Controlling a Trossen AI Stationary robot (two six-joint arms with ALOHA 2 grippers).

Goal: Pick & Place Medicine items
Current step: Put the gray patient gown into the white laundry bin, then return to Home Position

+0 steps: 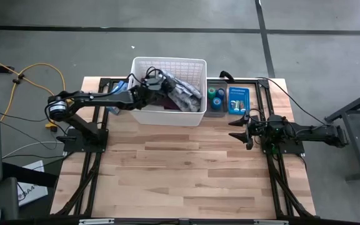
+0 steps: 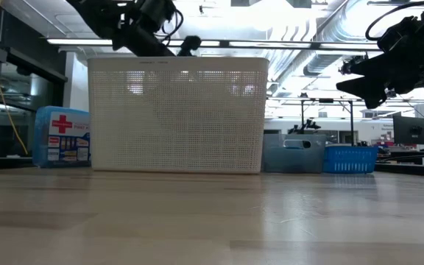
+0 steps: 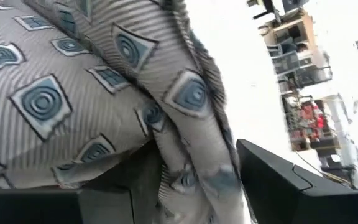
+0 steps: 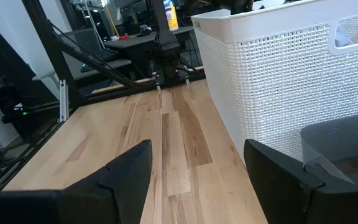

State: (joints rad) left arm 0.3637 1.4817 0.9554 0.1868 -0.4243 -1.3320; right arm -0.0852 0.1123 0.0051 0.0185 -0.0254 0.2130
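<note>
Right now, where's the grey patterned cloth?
High view: the grey patterned cloth is in the white basket at the table's back edge, pinched by the left gripper over the basket. The grey bin sits right of the basket.

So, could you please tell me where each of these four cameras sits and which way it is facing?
High view: above the table, facing straight down; shows both arms, the left gripper over the white basket, the right gripper waiting in front of the blue tray.
Low view: at table-top height, facing level at the basket; the arms enter from above.
Left wrist view: on the left wrist, filled by the grey patterned cloth, its jaws closed on it.
Right wrist view: on the right wrist, facing the table along the basket wall, open jaws below.
High, low and right wrist views share the basket.
</note>
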